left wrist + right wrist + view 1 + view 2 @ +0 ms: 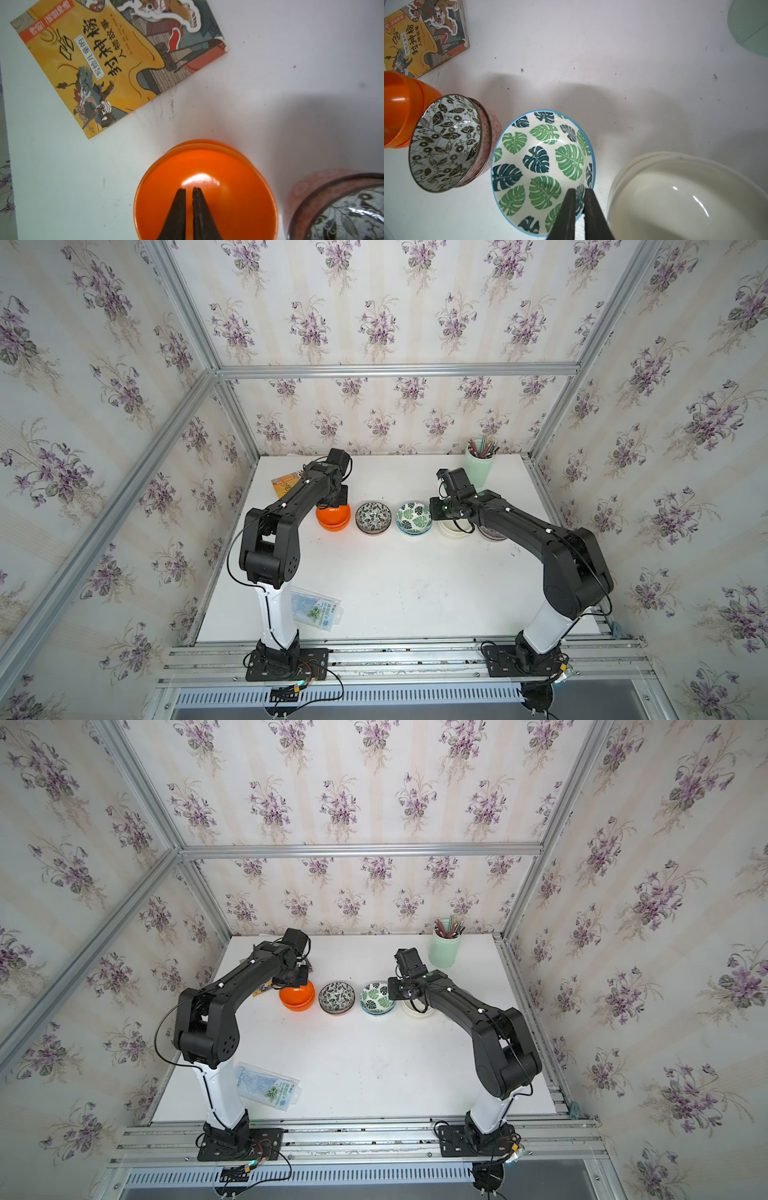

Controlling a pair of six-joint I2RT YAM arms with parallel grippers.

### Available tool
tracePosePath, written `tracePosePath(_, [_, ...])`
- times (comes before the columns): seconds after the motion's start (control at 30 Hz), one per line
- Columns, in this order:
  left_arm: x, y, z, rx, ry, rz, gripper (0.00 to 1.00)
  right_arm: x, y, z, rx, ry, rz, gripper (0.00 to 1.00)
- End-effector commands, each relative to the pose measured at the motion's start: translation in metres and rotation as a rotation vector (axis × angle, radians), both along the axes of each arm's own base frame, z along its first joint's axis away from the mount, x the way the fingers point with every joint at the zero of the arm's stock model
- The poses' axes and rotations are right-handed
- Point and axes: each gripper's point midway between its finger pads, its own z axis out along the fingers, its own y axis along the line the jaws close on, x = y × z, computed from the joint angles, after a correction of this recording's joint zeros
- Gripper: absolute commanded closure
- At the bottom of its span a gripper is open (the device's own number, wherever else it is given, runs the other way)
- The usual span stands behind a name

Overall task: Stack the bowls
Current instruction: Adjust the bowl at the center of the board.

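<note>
The bowls (373, 517) stand in one row across the middle of the desk (395, 593), past a flat packet (318, 608) near the front edge. From the robot's left come the orange bowls (333, 517), the black leaf bowls (336, 997), the green leaf bowls (377, 997), the cream bowls (451, 529) and the purple bowls (492, 536), half hidden under the right arm (519, 522). The orange and cream ones show two rims, so they look paired up already.

Maybe more piling comes next. For that a gripper must open first, put one finger inside a rim and one outside, pinch softly, lift straight up and set down in the middle. The bowls stand close, so go slow.

The left gripper (189, 190) hangs over the orange bowls, almost fully closed, holding nothing. The right gripper (580, 190) hangs over the edge of the green leaf bowls, closed too, and seems empty. Farther back lie a book (116, 62) and a pencil cup (478, 470).
</note>
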Motion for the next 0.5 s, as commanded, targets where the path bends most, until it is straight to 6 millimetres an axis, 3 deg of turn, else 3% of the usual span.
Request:
tracePosePath(0.0, [0.001, 0.013, 0.006, 0.015, -0.028, 0.026, 0.86, 0.003, -0.001, -0.001, -0.008, -0.015, -0.001, 0.85])
tracePosePath(0.47, [0.008, 0.038, -0.001, -0.035, -0.036, 0.105, 0.86, 0.002, 0.001, -0.001, -0.003, -0.012, 0.003, 0.85])
